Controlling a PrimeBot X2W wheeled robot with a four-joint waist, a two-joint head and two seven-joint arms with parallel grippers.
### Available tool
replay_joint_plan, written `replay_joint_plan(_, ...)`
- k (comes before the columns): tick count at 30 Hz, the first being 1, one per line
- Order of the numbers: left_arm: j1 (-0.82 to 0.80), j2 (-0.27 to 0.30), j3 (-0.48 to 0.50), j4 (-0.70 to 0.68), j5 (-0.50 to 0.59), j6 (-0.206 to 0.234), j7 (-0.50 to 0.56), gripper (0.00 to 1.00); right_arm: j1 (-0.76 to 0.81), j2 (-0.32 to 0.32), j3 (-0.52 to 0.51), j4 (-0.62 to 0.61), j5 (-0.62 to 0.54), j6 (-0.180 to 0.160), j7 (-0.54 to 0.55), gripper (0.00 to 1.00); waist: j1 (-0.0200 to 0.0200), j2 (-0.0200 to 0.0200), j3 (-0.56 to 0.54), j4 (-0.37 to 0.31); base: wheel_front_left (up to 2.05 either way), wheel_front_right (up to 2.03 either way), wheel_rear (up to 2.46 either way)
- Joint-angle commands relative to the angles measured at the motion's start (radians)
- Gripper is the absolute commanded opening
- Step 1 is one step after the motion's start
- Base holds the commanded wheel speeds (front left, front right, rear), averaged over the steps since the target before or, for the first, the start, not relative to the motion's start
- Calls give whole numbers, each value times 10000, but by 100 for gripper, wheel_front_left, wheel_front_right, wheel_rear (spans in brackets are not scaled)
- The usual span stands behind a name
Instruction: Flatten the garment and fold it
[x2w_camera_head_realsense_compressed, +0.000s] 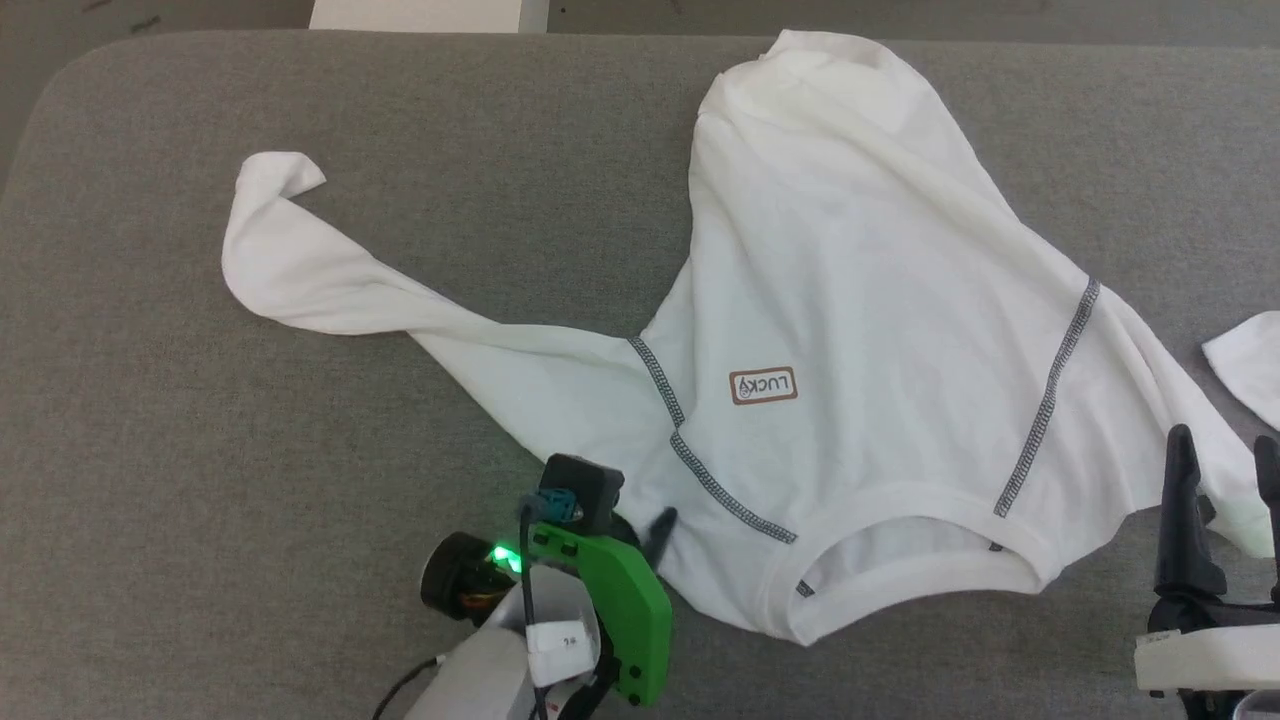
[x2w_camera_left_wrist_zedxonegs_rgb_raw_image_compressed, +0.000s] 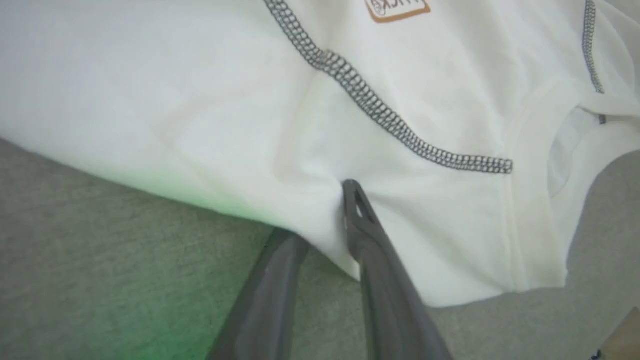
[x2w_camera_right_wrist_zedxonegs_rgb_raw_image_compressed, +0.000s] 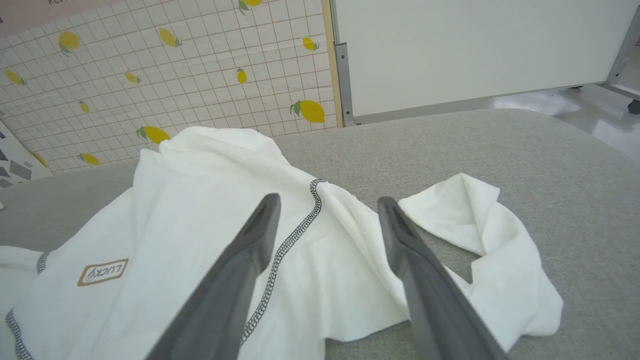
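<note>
Left tool (x2w_camera_left_wrist_zedxonegs_rgb_raw_image_compressed: 322, 212) straddles the near shoulder edge of the garment (x2w_camera_head_realsense_compressed: 860, 260), one finger under the cloth and one over; clamped or not, I cannot tell. The garment lies rumpled on the grey surface (x2w_camera_head_realsense_compressed: 150, 400), collar nearest the robot. Right tool (x2w_camera_right_wrist_zedxonegs_rgb_raw_image_compressed: 327, 200) is released and empty over a sleeve.

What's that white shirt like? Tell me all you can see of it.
The shirt is thin white cloth with dark grey stitched seams and a small brown-bordered LUCKY patch. It lies rumpled on the grey table, neck opening nearest the robot, one sleeve trailing left. The left gripper straddles its edge, one finger on top, one beneath.
</note>
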Motion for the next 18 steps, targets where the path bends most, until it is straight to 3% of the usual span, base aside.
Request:
replay_joint_plan(1,81,43,-184,557,49,-87,55,0,-187,3,21,13,-44,-13,-16,100,1,-1,35,-39,0,0,0)
replay_joint_plan(10,650,-66,694,65,-801,347,-1253,0,-241,3,3,-34,-114,-13,104,100,1,-1,-116,-50,0,0,0)
replay_joint_plan(18,1832,604,1763,-1602,-1208,1027,-1487,0,-76,3,197,-239,-342,-13,645,100,1,-1,-324,155,0,0,0)
